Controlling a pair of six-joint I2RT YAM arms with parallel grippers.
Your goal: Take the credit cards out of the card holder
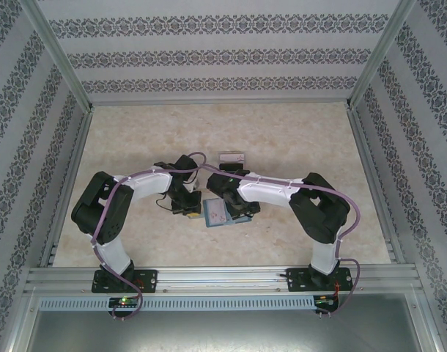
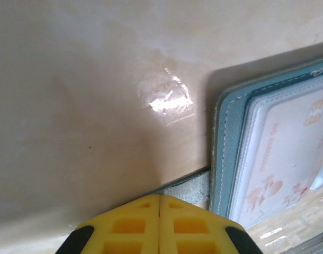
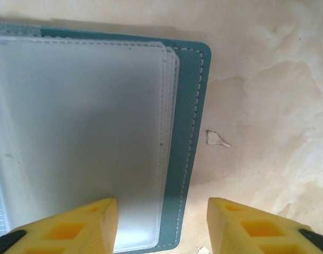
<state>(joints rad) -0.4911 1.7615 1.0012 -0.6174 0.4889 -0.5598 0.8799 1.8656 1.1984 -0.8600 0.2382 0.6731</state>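
Observation:
The teal card holder (image 1: 218,214) lies open on the table between my two grippers. In the left wrist view its stitched teal edge (image 2: 225,153) frames a clear sleeve holding a pale credit card (image 2: 288,159) with printed markings. My left gripper (image 2: 160,197) is shut, its tips right by the holder's small grey tab (image 2: 196,189), with nothing seen between the jaws. My right gripper (image 3: 161,211) is open astride the holder's outer edge (image 3: 196,106). One of its fingers (image 3: 100,225) is over the frosted sleeves (image 3: 82,132) and the other finger (image 3: 230,222) is over bare table.
A small pale rectangular object (image 1: 232,158) lies on the table just beyond the grippers. Patterned walls and metal rails (image 1: 223,277) enclose the marbled tabletop (image 1: 282,132). A small chip mark (image 3: 217,139) shows on the table beside the holder.

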